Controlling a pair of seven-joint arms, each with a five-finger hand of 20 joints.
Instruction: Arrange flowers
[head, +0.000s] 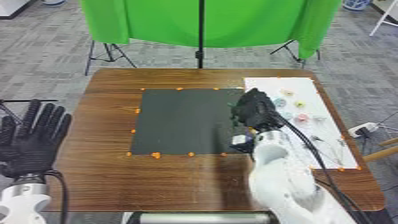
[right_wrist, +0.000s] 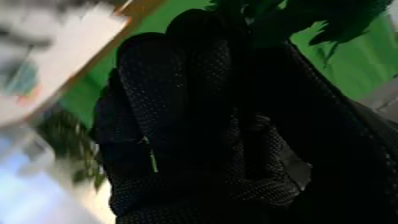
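Honestly, your right hand has its fingers closed on a leafy stem over the dark mat's right edge, so I'd lower it slow and flat before letting go. Your left hand is relaxed at the left. The right wrist view gives you leaves close up, the head view flowers on the white sheet, right.

lab, robot arms, green backdrop

left hand: fingers straight; right hand: fingers apparently pinched against thumb
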